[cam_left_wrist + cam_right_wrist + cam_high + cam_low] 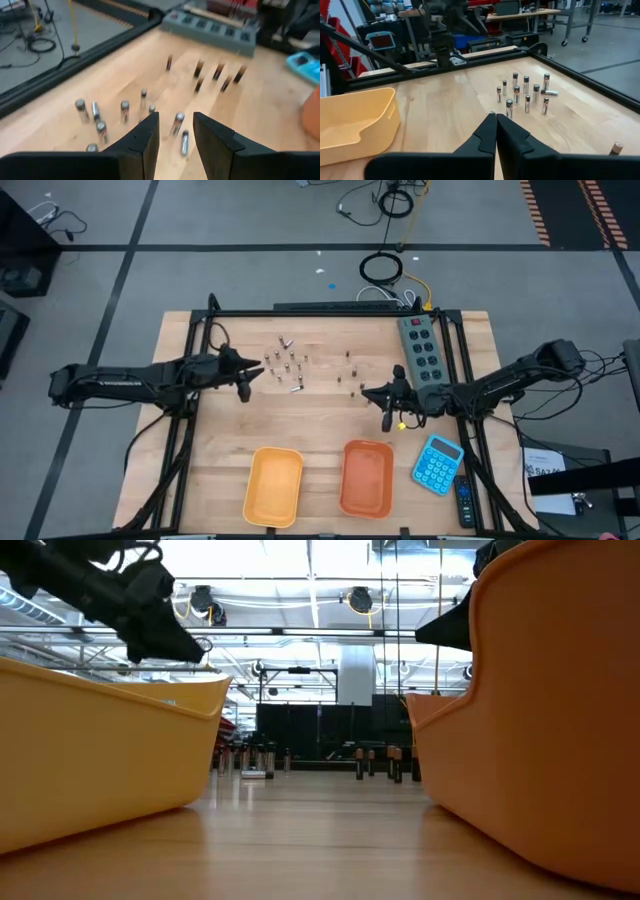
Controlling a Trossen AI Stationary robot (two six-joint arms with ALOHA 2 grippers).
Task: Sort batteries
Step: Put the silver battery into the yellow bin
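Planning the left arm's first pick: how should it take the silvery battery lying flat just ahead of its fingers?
Grip the lying battery at mid-body, coming straight down from above. It lies lengthwise in line with the open left gripper, so the fingers can close on its rounded sides. Stay off its far end, where an upright battery stands close. The right gripper waits shut.

You get bright, even overhead light in the high view, w/ soft shadows on the table point(320, 435). Low view: ceiling lamps glare upper centre, near trays point(110, 750) blurred. Left wrist view shows motion blur on the batteries point(125, 110).
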